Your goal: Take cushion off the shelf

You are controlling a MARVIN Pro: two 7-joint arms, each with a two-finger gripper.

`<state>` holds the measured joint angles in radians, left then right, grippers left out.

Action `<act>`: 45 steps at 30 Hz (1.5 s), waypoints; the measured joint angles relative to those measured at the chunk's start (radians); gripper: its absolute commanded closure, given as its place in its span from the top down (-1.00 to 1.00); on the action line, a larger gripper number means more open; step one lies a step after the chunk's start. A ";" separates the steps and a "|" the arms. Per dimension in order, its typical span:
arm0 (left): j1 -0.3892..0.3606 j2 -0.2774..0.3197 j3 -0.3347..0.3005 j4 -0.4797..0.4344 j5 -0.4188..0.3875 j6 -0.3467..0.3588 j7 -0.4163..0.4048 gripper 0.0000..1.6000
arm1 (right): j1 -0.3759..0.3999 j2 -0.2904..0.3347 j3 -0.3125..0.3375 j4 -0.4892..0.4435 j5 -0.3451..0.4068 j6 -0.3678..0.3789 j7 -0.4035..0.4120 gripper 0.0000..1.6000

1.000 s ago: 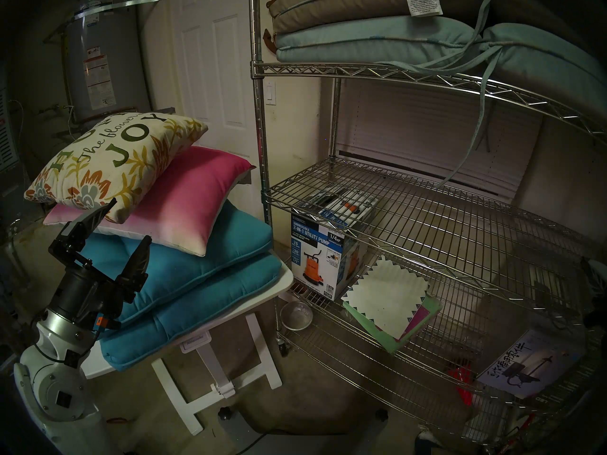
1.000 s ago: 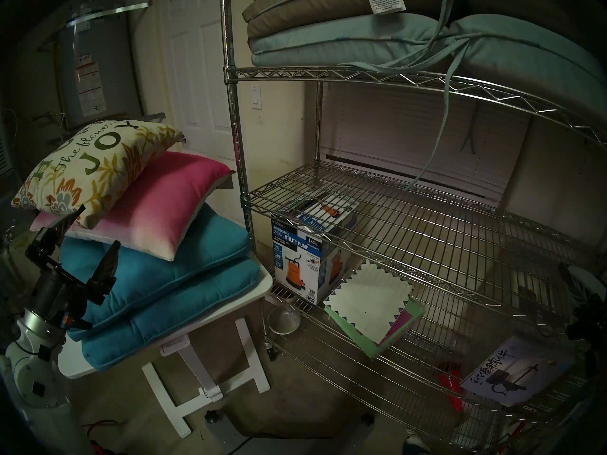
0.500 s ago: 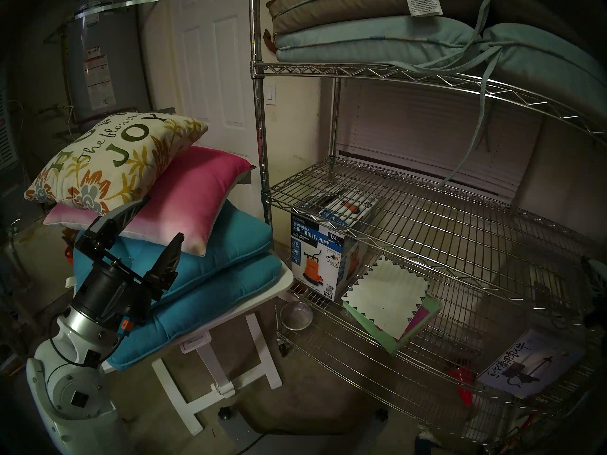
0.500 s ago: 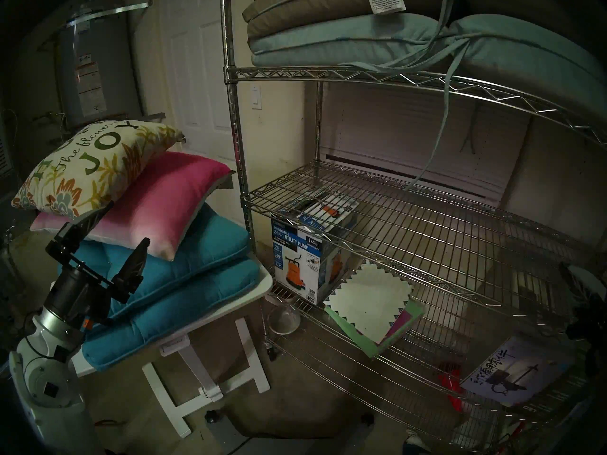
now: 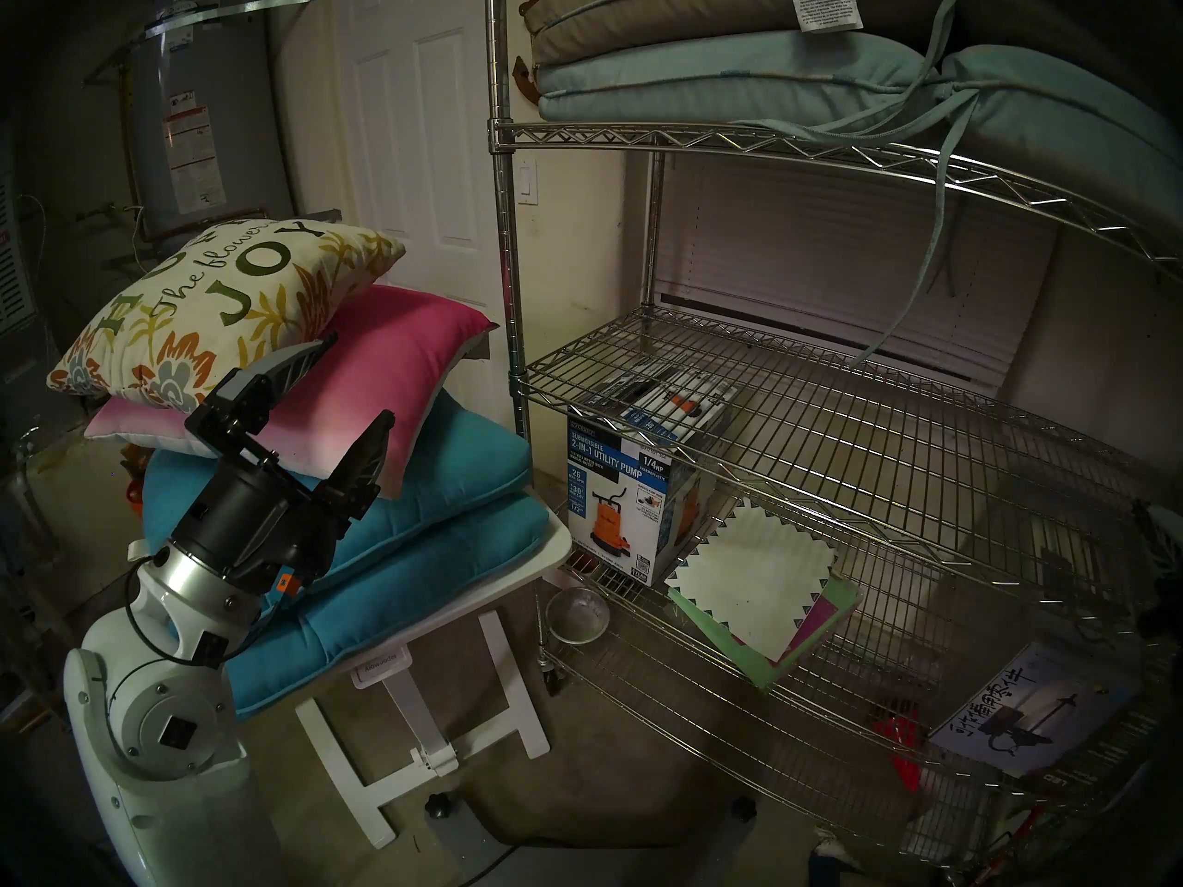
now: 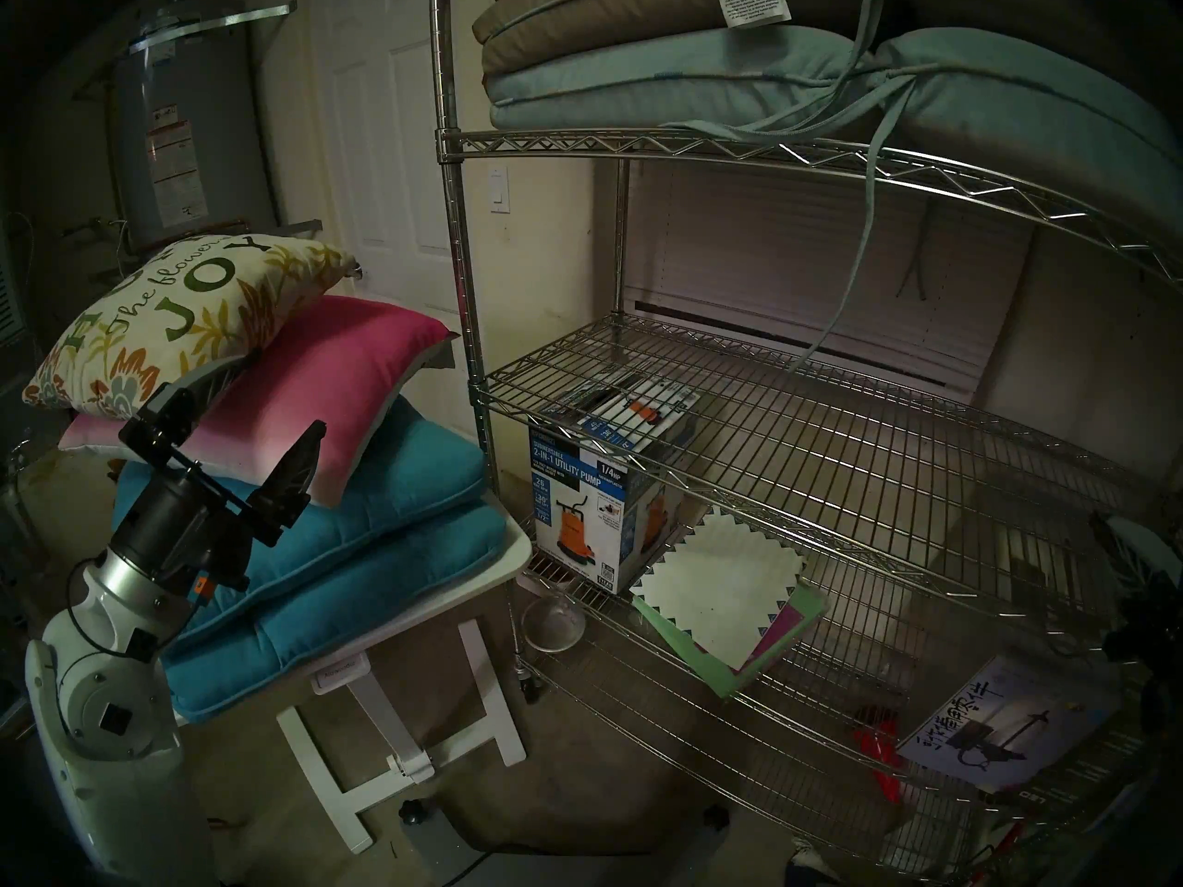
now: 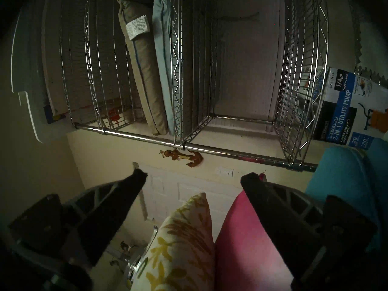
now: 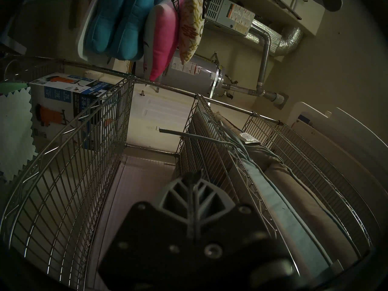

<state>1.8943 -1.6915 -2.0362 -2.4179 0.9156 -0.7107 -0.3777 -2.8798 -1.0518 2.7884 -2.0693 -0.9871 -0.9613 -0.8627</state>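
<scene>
The chrome wire shelf (image 5: 768, 432) stands at the right. Its upper tier holds a taupe cushion (image 5: 640, 15) on a pale blue cushion (image 5: 704, 79) with hanging ties; both show in the left wrist view (image 7: 162, 63). Its middle tier is bare. My left gripper (image 5: 358, 377) is open and empty in front of a pile on the small white table (image 5: 557, 546): a floral pillow (image 5: 211, 309), a pink pillow (image 5: 384, 367) and two teal cushions (image 5: 435, 476). My right gripper (image 8: 193, 176) is shut and empty, at the shelf's right end.
A pump box (image 5: 614, 502), coloured paper sheets (image 5: 755, 585) and a printed box (image 5: 1037, 713) sit on the shelf's lower tiers. A metal bowl (image 5: 576, 614) lies on the bottom tier. A water heater (image 5: 198, 111) and a white door (image 5: 416, 130) stand behind.
My left arm has moved up and to the right along the front of the pile, from the teal cushions to the pink pillow, still open. The right arm has not moved.
</scene>
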 measured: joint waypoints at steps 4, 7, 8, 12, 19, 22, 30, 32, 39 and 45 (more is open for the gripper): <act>-0.028 0.013 0.032 0.000 0.027 0.026 0.000 1.00 | 0.000 0.000 0.000 0.000 0.000 0.000 0.000 -1.00; -0.057 0.026 0.067 0.000 0.060 0.059 -0.001 1.00 | 0.000 0.000 0.000 0.000 0.000 0.000 0.000 -1.00; -0.065 0.030 0.078 0.000 0.070 0.070 -0.001 1.00 | 0.000 0.000 0.000 0.000 0.000 0.000 0.000 -1.00; -0.090 0.040 0.107 0.000 0.102 0.104 -0.002 1.00 | 0.000 0.000 0.000 0.000 0.000 0.000 -0.001 -1.00; -0.127 0.053 0.161 0.000 0.163 0.172 -0.003 1.00 | 0.000 0.000 0.000 0.000 0.000 0.000 -0.001 -1.00; -0.138 0.057 0.182 0.000 0.185 0.205 -0.002 1.00 | 0.000 0.000 0.000 0.000 0.000 0.000 -0.001 -1.00; -0.157 0.064 0.227 0.000 0.232 0.281 0.005 1.00 | 0.000 0.000 0.000 0.000 -0.001 0.000 -0.001 -1.00; -0.160 0.065 0.236 0.000 0.242 0.295 0.006 1.00 | 0.000 0.000 0.000 0.000 -0.001 0.000 -0.001 -1.00; -0.168 0.069 0.263 0.000 0.277 0.338 0.014 1.00 | 0.000 0.000 0.000 0.000 -0.001 0.000 -0.001 -1.00; -0.172 0.071 0.282 0.000 0.303 0.369 0.022 1.00 | 0.000 0.000 0.000 0.000 -0.001 0.000 -0.001 -1.00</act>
<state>1.7227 -1.6203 -1.7544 -2.4184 1.2186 -0.3419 -0.3561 -2.8798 -1.0517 2.7880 -2.0690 -0.9883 -0.9613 -0.8640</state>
